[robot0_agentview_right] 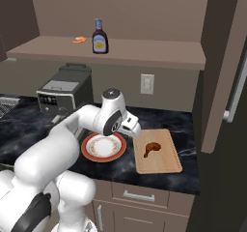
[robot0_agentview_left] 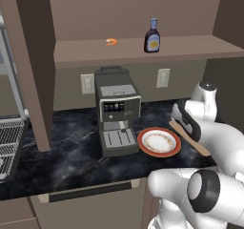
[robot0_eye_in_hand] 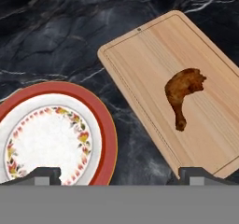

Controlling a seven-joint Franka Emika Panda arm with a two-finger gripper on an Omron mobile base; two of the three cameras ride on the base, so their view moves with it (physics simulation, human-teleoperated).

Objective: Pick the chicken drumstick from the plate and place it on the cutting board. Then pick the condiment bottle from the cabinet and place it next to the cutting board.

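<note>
Pincer (robot0_eye_in_hand: 119, 174) gapes fully open, gripping nothing, above black marble counter (robot0_eye_in_hand: 56, 36). I see the glossy brown drumstick (robot0_eye_in_hand: 182, 93) lying on the tan wooden cutting board (robot0_eye_in_hand: 149, 55), beside the red-rimmed white plate (robot0_eye_in_hand: 105, 125). The blue-capped dark bottle (robot0_agentview_right: 100, 36) stands on the brown cabinet shelf (robot0_agentview_right: 144, 52).

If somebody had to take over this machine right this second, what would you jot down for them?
Gripper: jaws open, holding nothing, above the counter between plate and board.
Chicken drumstick: lying on the cutting board. That step is done.
Plate: bare, on the counter beside the board, next to the coffee machine.
Condiment bottle: upright on the cabinet shelf, untouched.
Left: reach up, take the bottle, set it down next to the cutting board.
</note>
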